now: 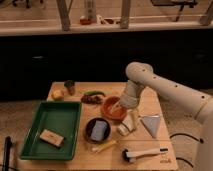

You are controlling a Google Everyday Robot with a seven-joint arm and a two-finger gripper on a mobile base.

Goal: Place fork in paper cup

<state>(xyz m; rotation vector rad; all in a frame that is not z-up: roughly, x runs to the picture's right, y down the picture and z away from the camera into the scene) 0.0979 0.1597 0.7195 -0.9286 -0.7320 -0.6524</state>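
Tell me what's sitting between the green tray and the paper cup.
A dark bowl holding a bluish item lies between green tray and paper cup in the camera view. The hand hangs over the orange bowl.

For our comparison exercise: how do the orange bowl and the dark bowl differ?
The orange bowl is bright and sits farther back, at the gripper; the dark bowl is near-black, sits nearer the front, and holds a blue-grey object. Both are round and upright.
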